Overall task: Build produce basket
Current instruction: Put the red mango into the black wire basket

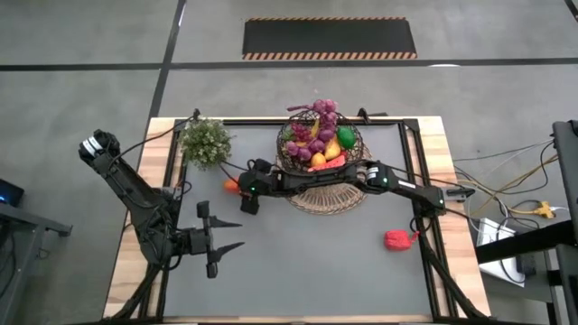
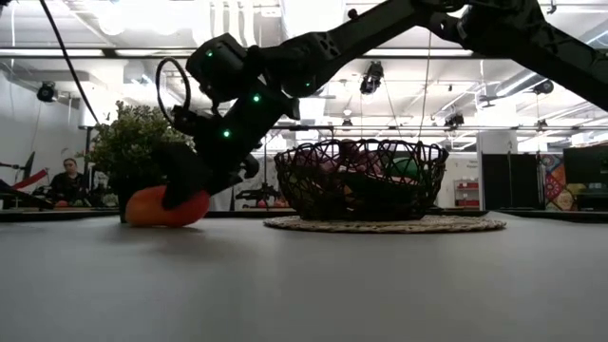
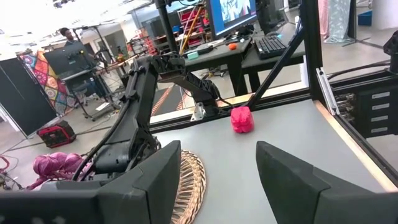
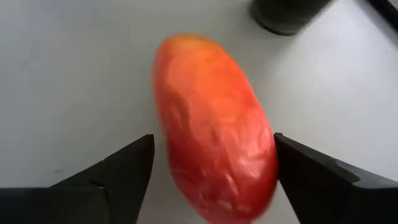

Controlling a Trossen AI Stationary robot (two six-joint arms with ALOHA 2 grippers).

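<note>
The dark wire basket (image 1: pixel 321 144) (image 2: pixel 361 180) stands on a round woven mat (image 1: pixel 330 194) at the table's far middle, filled with produce; purple grapes (image 1: pixel 323 113) lie on top. An orange-red mango (image 1: pixel 231 185) (image 4: pixel 211 124) lies on the table left of the mat. My right gripper (image 1: pixel 242 188) (image 4: pixel 214 138) reaches across in front of the basket and stands open, one finger on each long side of the mango. A red fruit (image 1: pixel 396 239) (image 3: pixel 241 119) lies at the table's right. My left gripper (image 1: pixel 240 235) (image 3: pixel 219 149) waits open at the near left. My right gripper has one finger (image 4: pixel 124 165) beside each long side of the mango (image 4: pixel 168 143); whether they touch it I cannot tell. The fingers come slanting down from the table's right. The mango lies on the table (image 2: pixel 161 207).
A bushy green plant (image 1: pixel 206 142) (image 2: pixel 133 142) stands at the far left, just behind the mango. A black frame runs along the table's far and right edges (image 1: pixel 411 162). The grey surface in the near middle and right (image 1: pixel 325 262) is free room.
</note>
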